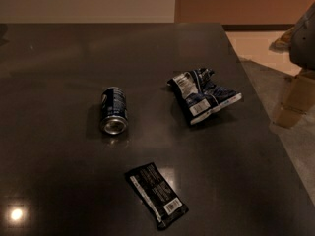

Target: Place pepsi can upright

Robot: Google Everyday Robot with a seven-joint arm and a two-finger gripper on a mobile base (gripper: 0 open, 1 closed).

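Pepsi can (113, 110) on its side, prob. light, thin-walled, slick & rolls easy, so pinch across mid-body (gripper at right edge of shot, open).

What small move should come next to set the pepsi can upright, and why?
Probably bring the hand, which is in view at the right edge, down over the pepsi can. The can lies on its side on the table, silver end toward the camera, apart from the snack bag and the black wrapper, so nothing seems to block a grasp.
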